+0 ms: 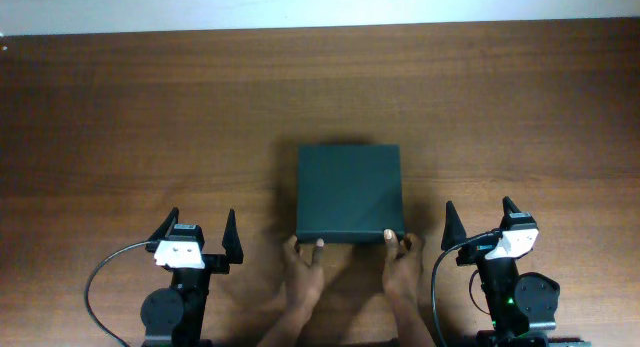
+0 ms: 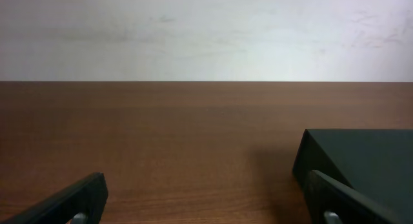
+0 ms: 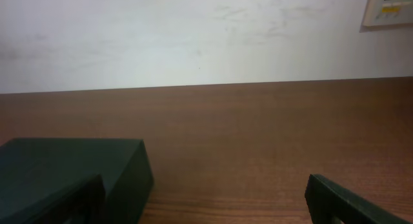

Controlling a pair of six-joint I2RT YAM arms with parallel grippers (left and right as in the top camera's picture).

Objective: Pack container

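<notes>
Lying between the two pincers and slightly ahead of their tips, the container [image 1: 349, 192] sat flat on the tabletop [image 1: 150, 117] with its lid shut. From overhead it looked almost square, so its long axis was hard to call. Its sides ran straight ahead of the pincers and straight across, with no corner turned. Which side carried the hinge could not be told. It was matte dark green and flat-topped, with sharp edges and plain walls. The tabletop was brown wood grain, its lines running crosswise.

The left pincer [image 1: 202, 219] stood released, its pointed black fingers spread wide with nothing between them. The container lay off to its right, cut off by the frame edge in the left wrist view. The right pincer [image 1: 478, 207] was likewise spread and empty, with the container to its left.

A person's left hand [image 1: 303, 269] and right hand [image 1: 403, 262] touched the container's near edge, between the pincers, and the forearms ran out of frame. Both wrist views showed dark, blurred finger ends, the container and the tabletop before a pale scuffed wall [image 2: 206, 30].
</notes>
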